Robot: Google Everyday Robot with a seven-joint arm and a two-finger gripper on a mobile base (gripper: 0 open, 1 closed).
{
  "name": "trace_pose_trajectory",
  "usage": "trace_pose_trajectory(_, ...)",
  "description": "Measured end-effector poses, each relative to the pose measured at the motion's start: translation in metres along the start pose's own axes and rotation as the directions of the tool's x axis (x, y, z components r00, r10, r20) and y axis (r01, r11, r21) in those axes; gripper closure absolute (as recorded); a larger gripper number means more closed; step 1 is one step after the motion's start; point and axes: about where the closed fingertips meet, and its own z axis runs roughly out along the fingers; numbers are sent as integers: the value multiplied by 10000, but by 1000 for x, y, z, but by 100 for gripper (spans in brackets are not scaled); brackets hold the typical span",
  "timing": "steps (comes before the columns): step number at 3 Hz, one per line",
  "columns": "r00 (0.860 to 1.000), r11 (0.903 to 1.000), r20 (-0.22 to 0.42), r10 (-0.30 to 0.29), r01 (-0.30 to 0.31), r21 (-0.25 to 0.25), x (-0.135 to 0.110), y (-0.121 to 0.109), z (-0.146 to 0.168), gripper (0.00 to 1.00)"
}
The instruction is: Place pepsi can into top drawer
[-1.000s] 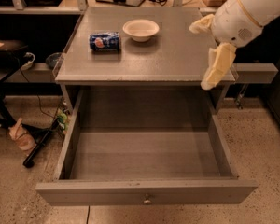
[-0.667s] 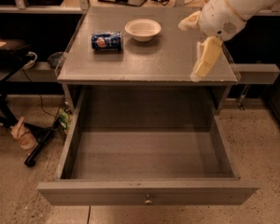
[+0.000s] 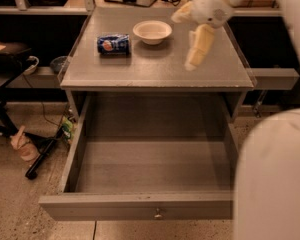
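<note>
Broadly, a grey cabinet (image 3: 155,69) fills the middle of the view, its flat top seen from above and in front. Below the top, the top drawer (image 3: 140,206) is pulled well out toward the camera; its inside is a bare grey floor with low side walls, and its flat front panel runs across the bottom of the view. A big pale rounded part of the robot (image 3: 275,179) blocks the lower right corner and covers the right end of the drawer front. The robot's white arm (image 3: 295,14) comes in from the upper right and reaches left over the cabinet top. At its end the gripper (image 3: 182,43) hangs above the right half of the top, right of the bowl and well apart from the can. Its two yellowish fingers (image 3: 200,46) are spread wide, one pointing left and one pointing down, with nothing between them. A white bowl (image 3: 152,31) stands toward the back of the top, near the middle. Just left of it the pepsi can (image 3: 113,44) lies on its side on the cabinet top, logo facing up, not in the drawer. A small brass knob (image 3: 158,214) sits at the centre of the drawer front.
</note>
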Motion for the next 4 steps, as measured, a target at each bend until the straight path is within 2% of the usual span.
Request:
trace_pose_trajectory(1, 9994, 9995, -180, 302, -301, 38, -5, -28, 15, 0)
trace_pose_trajectory(2, 9979, 9957, -225, 614, -596, 710, -11, -65, 29, 0)
trace_pose_trajectory(3, 9981, 9946, -84, 609, -599, 847, -13, -71, 34, 0)
trace_pose_trajectory(4, 9987, 9985, 504, -56, 28, 554, -21, -76, 53, 0)
